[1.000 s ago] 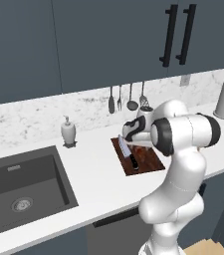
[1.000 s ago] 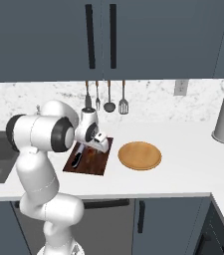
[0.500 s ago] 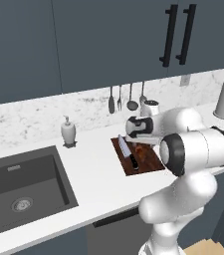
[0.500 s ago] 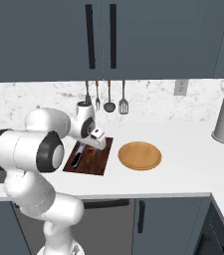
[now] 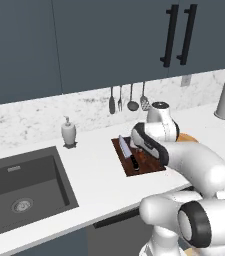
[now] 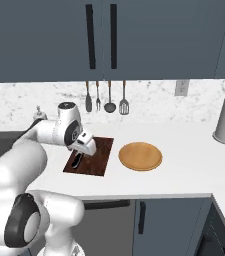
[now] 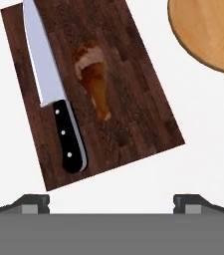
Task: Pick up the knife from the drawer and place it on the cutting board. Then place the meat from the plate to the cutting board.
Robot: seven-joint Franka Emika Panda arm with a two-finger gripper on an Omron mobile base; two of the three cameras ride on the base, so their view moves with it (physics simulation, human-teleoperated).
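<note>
Knife and drumstick on the dark wood-grain cutting board point(image 7: 93, 89)

Silver-bladed knife point(image 7: 54, 94) lies along one long edge beside the glossy brown meat point(image 7: 96, 82); round orange plate point(image 7: 208, 32) is cut off; gripper point(image 7: 111, 201) fingers spread, empty.

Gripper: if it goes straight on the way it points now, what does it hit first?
Probably the cutting board. The open gripper looks down on it, with the meat near mid-view and the knife beside it; depth is unclear.

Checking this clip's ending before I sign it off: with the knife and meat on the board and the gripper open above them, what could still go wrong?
The gripper hangs open over the cutting board; a careless retreat might knock the knife or the meat off it.

The knife lies along one edge of the board, so a small nudge could push it onto the counter.

The plate sits close beside the board and could be clipped.
</note>
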